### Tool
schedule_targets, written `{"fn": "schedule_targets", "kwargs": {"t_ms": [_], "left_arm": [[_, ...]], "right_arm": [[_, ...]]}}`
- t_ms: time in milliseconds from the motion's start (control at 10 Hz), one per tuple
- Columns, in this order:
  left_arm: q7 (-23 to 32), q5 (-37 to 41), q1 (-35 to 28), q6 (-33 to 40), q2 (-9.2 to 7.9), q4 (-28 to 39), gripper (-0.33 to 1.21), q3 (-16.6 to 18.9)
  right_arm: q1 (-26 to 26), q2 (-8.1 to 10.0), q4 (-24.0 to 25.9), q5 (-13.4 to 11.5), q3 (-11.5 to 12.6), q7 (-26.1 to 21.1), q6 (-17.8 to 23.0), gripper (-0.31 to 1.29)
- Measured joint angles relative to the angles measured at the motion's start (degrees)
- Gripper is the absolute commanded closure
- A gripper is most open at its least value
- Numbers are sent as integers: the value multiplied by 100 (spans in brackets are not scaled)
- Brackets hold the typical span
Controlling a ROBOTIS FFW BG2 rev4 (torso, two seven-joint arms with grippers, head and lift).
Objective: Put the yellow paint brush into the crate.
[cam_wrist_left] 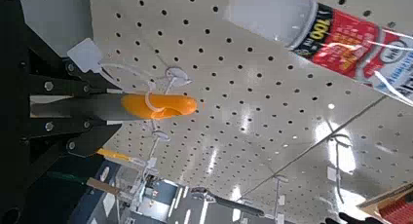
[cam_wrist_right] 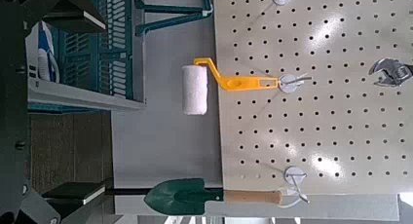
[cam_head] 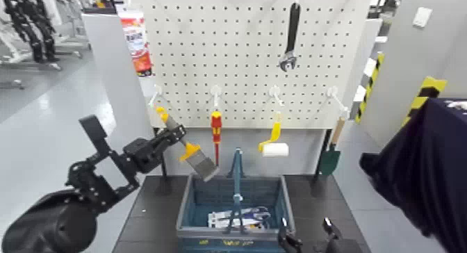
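My left gripper (cam_wrist_left: 83,108) is clamped on the brush (cam_wrist_left: 156,105). My wrist view shows its orange handle tip with the cord round it; only the head view shows the grey metal band and bristles, slanting down near the crate (cam_head: 185,213), left of its upright handle, by the pegboard (cam_head: 243,61).

We see a red-and-yellow screwdriver (cam_head: 216,128) hanging on the pegboard (cam_head: 243,61), with a yellow-handled roller (cam_head: 275,147) to its right and a green trowel (cam_head: 330,158) beyond. Above the roller we find an adjustable wrench (cam_head: 292,37); a red-labelled bottle (cam_head: 137,44) sits near the board's left edge.
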State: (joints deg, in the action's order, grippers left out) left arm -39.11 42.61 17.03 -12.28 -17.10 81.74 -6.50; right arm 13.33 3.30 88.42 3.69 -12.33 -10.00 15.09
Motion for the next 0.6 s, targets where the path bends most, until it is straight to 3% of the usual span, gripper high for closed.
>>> {"fn": "schedule_targets", "kwargs": {"t_ms": [600], "left_arm": [[429,694,157,380,126,-1280,119,-1295]], "right_arm": [[-6,-5,-10,8,-15,6,27,15]]}}
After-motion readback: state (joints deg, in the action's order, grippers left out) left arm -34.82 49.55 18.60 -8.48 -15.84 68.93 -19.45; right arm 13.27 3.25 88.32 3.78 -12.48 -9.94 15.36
